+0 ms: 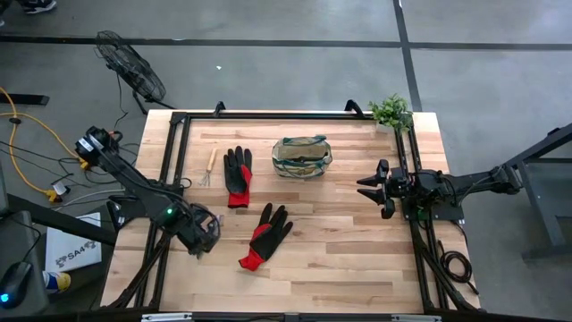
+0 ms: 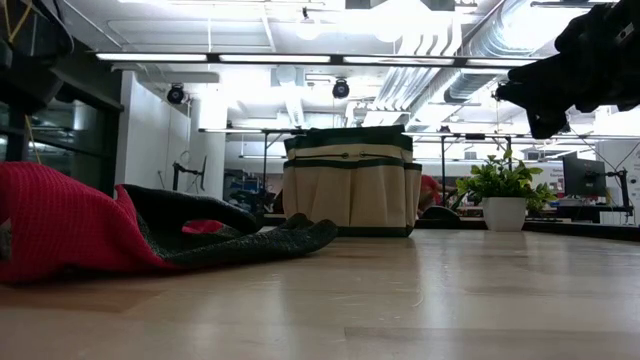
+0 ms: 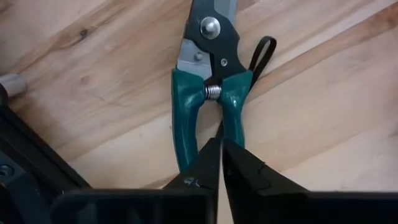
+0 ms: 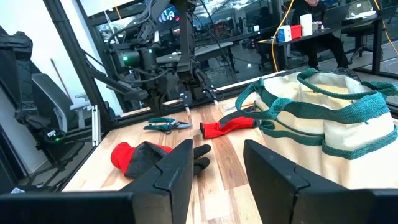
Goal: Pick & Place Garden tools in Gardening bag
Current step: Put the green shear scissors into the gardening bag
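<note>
Most of the work looks still ahead: two black-and-red gloves, the far one (image 1: 238, 175) and the near one (image 1: 265, 235), lie flat on the surface (image 1: 357, 250), a small wooden-handled rake (image 1: 210, 168) rests near the far left, and teal-handled pruners (image 3: 208, 93) lie at the near left. The gardening bag (image 1: 302, 156) stands upright toward the far middle; whether anything is already inside cannot be told. The left pincer (image 3: 221, 163) sits low over the pruners, its fingers pressed almost together between the two handles, gripping nothing. The right pincer (image 4: 217, 165) waits at the right edge, fingers apart and empty. The bag is soft tan canvas with green webbing trim; the gloves are knitted red with dark rubbery palms; the pruners pair smooth plastic grips with grey steel blades and a coil spring; the surface is pale planked wood.
</note>
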You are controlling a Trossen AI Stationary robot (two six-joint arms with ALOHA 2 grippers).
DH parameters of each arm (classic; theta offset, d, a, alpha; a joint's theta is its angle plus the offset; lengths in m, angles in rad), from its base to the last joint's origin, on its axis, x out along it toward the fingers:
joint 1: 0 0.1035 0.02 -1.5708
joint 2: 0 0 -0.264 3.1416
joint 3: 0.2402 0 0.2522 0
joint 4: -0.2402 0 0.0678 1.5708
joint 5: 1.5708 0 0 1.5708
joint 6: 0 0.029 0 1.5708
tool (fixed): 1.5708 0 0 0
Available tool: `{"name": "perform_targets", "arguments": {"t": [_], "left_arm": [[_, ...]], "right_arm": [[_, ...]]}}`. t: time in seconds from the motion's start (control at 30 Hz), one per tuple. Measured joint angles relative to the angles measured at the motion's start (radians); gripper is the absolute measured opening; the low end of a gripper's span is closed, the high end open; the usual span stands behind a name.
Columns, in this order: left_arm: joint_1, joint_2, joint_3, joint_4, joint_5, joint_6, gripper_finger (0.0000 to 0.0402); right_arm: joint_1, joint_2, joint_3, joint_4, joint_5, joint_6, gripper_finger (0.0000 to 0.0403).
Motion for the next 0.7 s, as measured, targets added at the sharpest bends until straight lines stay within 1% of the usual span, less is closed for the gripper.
{"name": "perform_targets", "arguments": {"t": [0.2,0.33,0.47,0.7], "left_arm": [[0.002,0.005,0.000,-0.006,0.000,-0.009,0.0089],[0.003,0.005,-0.003,-0.046,0.016,-0.048,0.0121],[0.003,0.019,-0.003,-0.075,0.042,-0.059,0.0131],[0.003,0.053,-0.003,-0.043,0.049,-0.055,0.0132]], "right_arm": [[0.000,0.000,0.000,0.000,0.000,0.000,0.0135],[0.000,0.000,0.000,0.000,0.000,0.000,0.0135],[0.000,0.000,0.000,0.000,0.000,0.000,0.0135],[0.000,0.000,0.000,0.000,0.000,0.000,0.0135]]}}
